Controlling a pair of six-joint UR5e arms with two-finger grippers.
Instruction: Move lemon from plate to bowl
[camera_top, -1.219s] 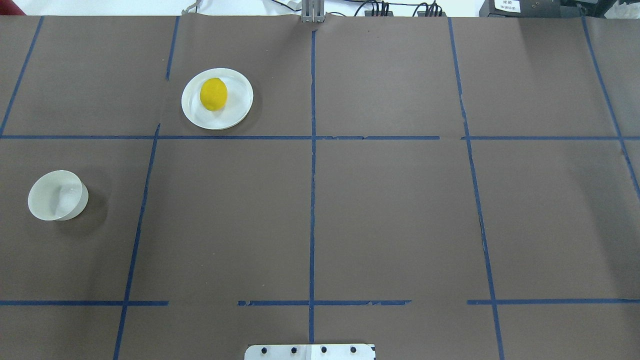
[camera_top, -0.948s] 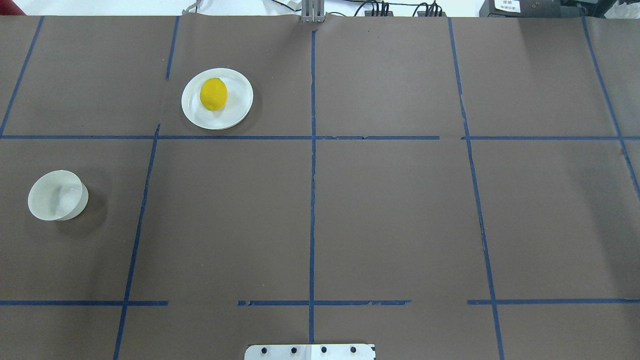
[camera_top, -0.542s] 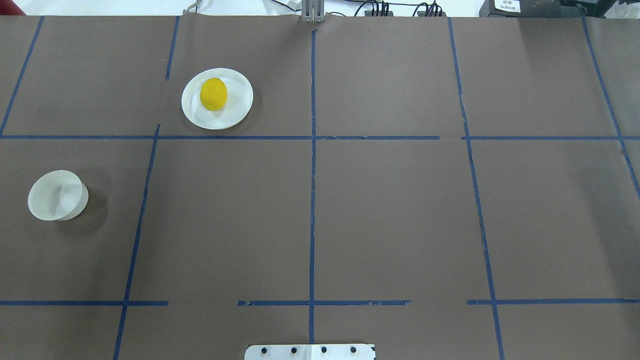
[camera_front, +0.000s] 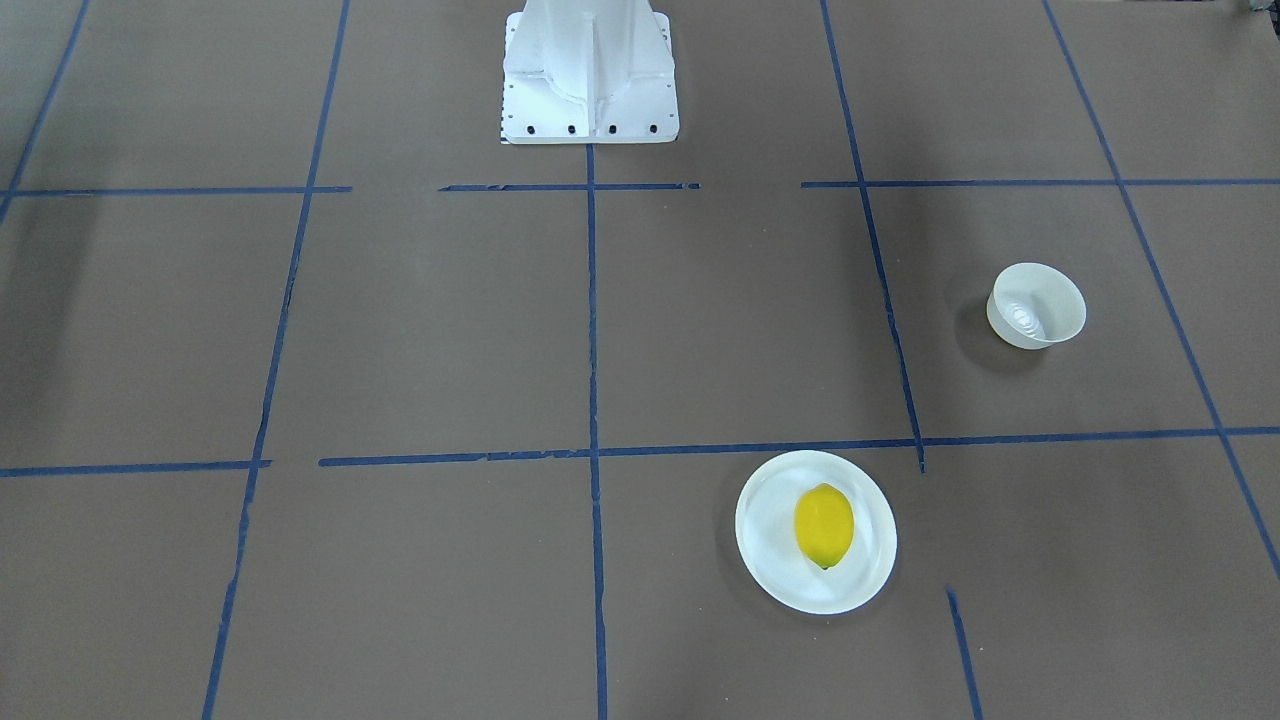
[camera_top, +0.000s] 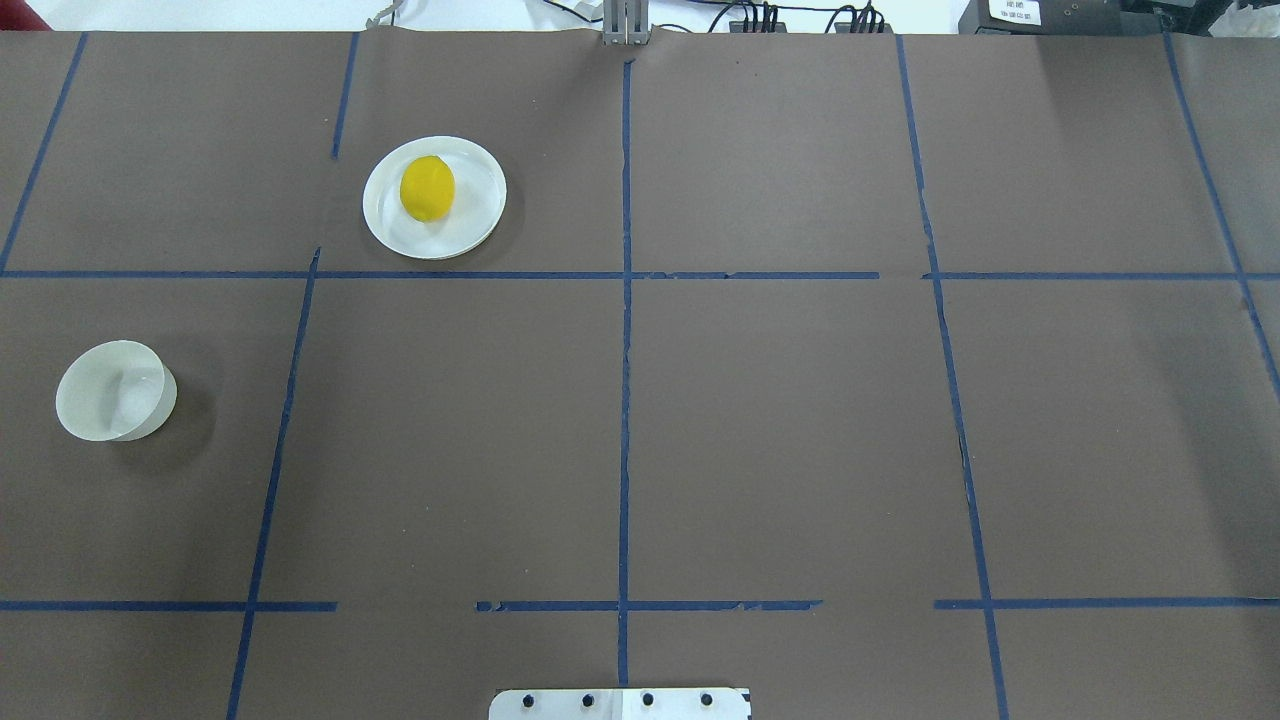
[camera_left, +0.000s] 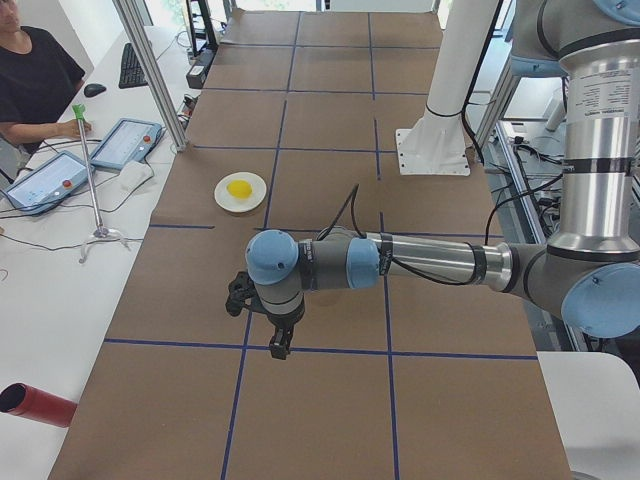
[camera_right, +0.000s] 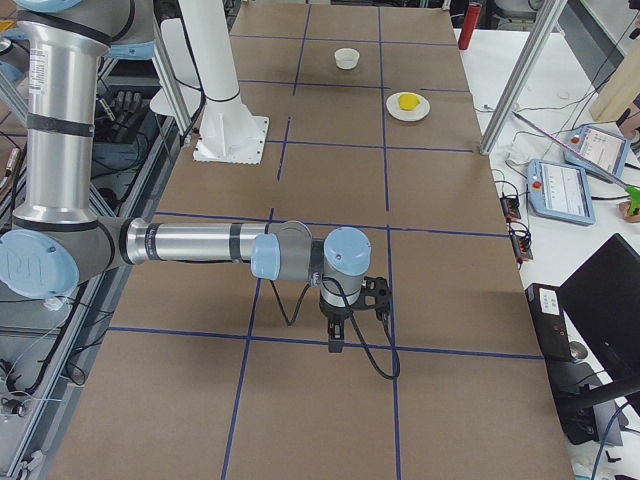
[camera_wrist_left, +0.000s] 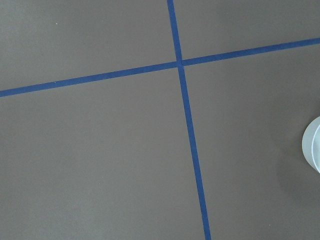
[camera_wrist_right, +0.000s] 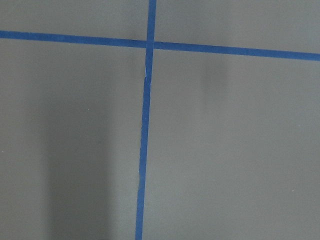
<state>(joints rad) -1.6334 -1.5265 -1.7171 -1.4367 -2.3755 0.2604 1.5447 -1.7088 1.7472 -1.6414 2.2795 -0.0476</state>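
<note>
Item: small bright-yellow oval lemon (camera_top: 427, 188), smooth-skinned. Location: lying on its side near the middle of a flat round white plate (camera_top: 480, 228), well apart from both my tools and nearer my left gripper (camera_left: 279, 349) than my right gripper (camera_right: 335, 346). Destination: small deep off-white thin-walled bowl (camera_top: 163, 405), empty, near my left gripper, its rim just showing at the edge of my left wrist view; the plate is farther from that gripper than the bowl is. Tool condition: both grippers hover above the brown paper-covered table (camera_top: 780, 430) with blue tape lines, holding nothing that I can see. Whether their jaws stand apart or together I cannot tell, since only the side views show them. Handling, by my estimate: light, firm, rounded and slick, so liable to roll or squirt out from between two fingers. Best hold: from above, fingers on the two long flanks across the widest belly, not on the pointed ends. The thin bowl is probably light; I would release low so as not to knock it.
</note>
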